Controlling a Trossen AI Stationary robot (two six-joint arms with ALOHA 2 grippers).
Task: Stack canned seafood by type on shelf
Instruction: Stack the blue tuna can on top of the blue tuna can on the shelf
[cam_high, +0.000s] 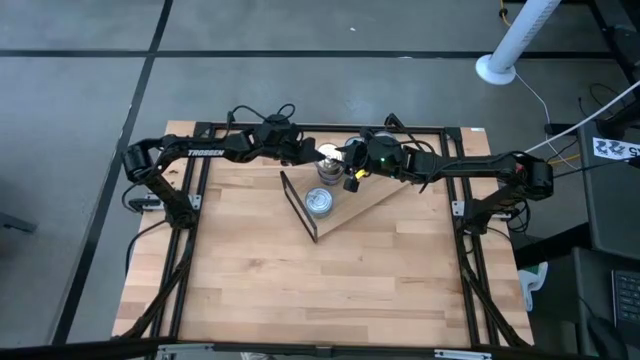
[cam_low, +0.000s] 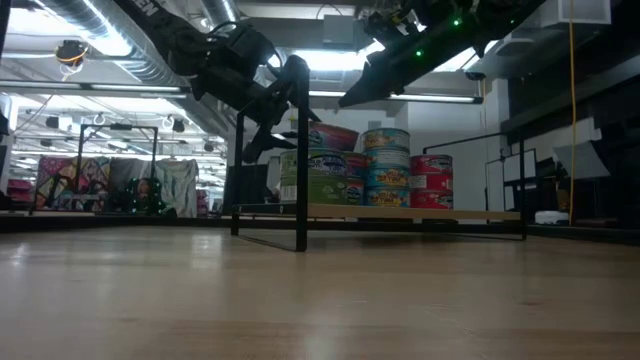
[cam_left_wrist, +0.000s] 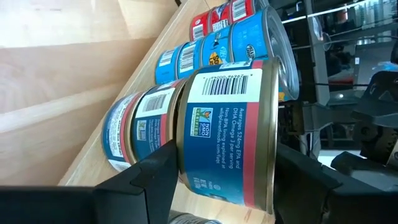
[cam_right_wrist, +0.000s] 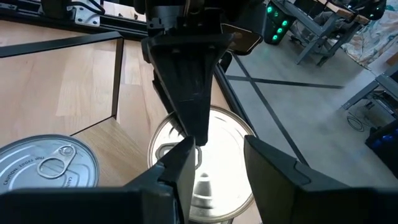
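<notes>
Pale, planked wooden tabletop (cam_high: 300, 290) with a black tubular frame at its edges; grey floor around it, a workshop room behind.

Item 1. Left gripper (cam_high: 312, 154): dark matte fingers clamped on the curved sides of a blue-labelled tin (cam_left_wrist: 227, 134) with a white barcode panel, gold metal rims and a red band at one edge. From the wrist camera the tin fills the span between the fingers, lying on its side to that camera.

Item 2. Right gripper (cam_high: 340, 158): just beside the left one, its fingers parted a little above a shiny silver lid (cam_right_wrist: 205, 158). Nothing between them that can be made out; whether it holds anything cannot be told. The left gripper's dark tapering wedge reaches down onto that same lid.

Item 3. Shelf (cam_high: 385, 200): light-wood board set at an angle on the tabletop, thin black wire frame (cam_high: 298, 205) at its end, below both grippers.

Item 4. Loose tin (cam_high: 320, 202): round, flat, ring-pull silver lid, standing on the board just short of the grippers.

Item 5. Stacked tins (cam_low: 365, 165): beyond the held tin, cylindrical columns side by side on the board, blue-sided stacks (cam_left_wrist: 205, 53) nearer, a red-sided stack (cam_low: 431, 180) farthest.
</notes>
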